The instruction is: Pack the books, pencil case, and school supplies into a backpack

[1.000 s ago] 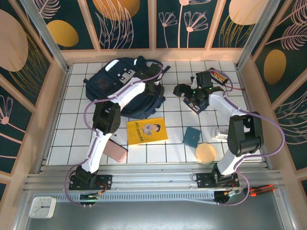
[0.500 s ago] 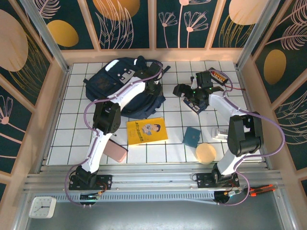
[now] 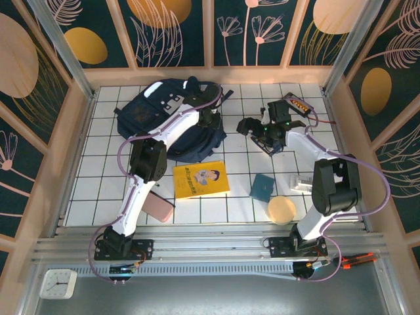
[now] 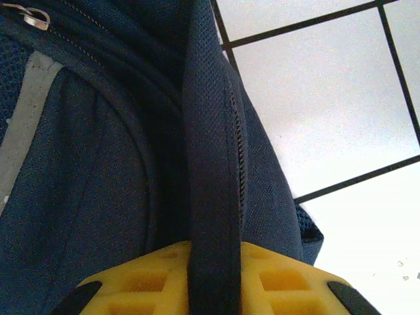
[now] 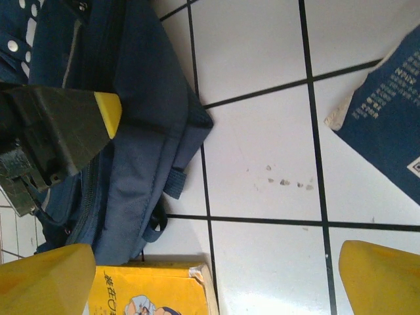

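The navy backpack [image 3: 164, 118] lies at the back left. My left gripper [image 3: 211, 118] is at its right edge, and a fold of the backpack [image 4: 98, 164] is pinched between the left gripper's [image 4: 216, 269] yellow pads. My right gripper [image 3: 257, 131] hangs open over bare tiles right of the bag. Between the right gripper's [image 5: 213, 282] spread fingers [image 5: 46, 279] lie white tile and a corner of the yellow book [image 5: 151, 289]. The navy book [image 5: 387, 125] lies to its right. The yellow book [image 3: 201, 178], teal pad [image 3: 262, 187] and pink pencil case [image 3: 159, 208] lie nearer the front.
A round tan disc [image 3: 281, 210] sits front right, with a small clear object [image 3: 302, 184] beside it. A black device with orange buttons [image 3: 296, 104] lies at the back right. Wooden walls [image 3: 79, 131] fence the tiled table.
My left jaws have closed onto the backpack's fold. The right gripper has barely moved and stays wide open.
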Controlling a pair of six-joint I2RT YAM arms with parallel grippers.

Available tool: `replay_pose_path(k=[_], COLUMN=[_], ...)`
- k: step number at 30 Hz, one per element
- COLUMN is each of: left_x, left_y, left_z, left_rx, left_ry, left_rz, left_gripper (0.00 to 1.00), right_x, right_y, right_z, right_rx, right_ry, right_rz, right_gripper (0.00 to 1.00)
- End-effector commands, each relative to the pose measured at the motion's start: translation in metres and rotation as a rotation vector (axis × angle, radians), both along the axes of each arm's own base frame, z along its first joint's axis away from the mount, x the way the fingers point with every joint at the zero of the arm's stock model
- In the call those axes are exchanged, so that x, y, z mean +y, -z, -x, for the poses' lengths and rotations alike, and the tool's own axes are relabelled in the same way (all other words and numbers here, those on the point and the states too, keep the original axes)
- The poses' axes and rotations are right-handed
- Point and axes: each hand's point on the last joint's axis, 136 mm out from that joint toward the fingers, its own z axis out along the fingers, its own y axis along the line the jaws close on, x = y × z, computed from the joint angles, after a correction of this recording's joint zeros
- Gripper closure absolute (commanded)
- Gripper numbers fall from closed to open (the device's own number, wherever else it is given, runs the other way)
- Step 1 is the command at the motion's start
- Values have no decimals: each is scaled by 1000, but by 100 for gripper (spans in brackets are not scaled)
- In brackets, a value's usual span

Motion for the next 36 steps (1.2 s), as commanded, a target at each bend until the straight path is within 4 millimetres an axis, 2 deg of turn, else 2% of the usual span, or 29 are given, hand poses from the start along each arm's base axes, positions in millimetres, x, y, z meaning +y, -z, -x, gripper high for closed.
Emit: replay_pose_path(k=[1, 4, 6, 9, 12, 14, 18, 21, 23, 24, 25, 29, 33, 36], left_x=[6, 7, 7, 11, 18, 27, 41, 44, 41, 39, 40, 49, 63, 68], left_y=[-30, -41, -51, -79, -123, -151, -185, -216, -231, -230, -241, -237, -245, -256], left_z=[-2, 2, 6, 14, 22, 29, 52, 72, 89, 95, 106, 116, 125, 147], left_rx=[-47, -56, -61, -99, -186, -249, -331, -428, -472, -473, -493, -471, -501, -597], left_ry=[-9, 9, 31, 68, 111, 132, 240, 348, 422, 450, 476, 488, 530, 647], left_rz=[-3, 8, 17, 23, 35, 31, 12, 33, 83, 97, 121, 113, 107, 77], left_gripper=[80, 100, 100, 100, 100, 100, 100, 100, 100, 100, 100, 100, 100, 100], right_x=[6, 11, 15, 19, 27, 31, 37, 47, 61, 67, 75, 103, 105, 99], right_y=[-10, -9, -12, -21, -37, -52, -74, -87, -94, -96, -97, -94, -96, -99], right_z=[3, 2, -1, -8, -14, -20, -30, -35, -33, -31, -29, -22, -22, -25], right_rx=[-28, -30, -39, -67, -130, -193, -283, -320, -332, -333, -339, -352, -421, -477], right_ry=[-1, -7, -14, -32, -89, -119, -149, -183, -233, -253, -277, -358, -353, -329], right_rz=[-25, -34, -40, -48, -76, -108, -213, -297, -395, -423, -453, -487, -510, -500], right_gripper=[4, 4, 4, 4, 11, 19, 32, 31, 28, 28, 27, 23, 22, 22])
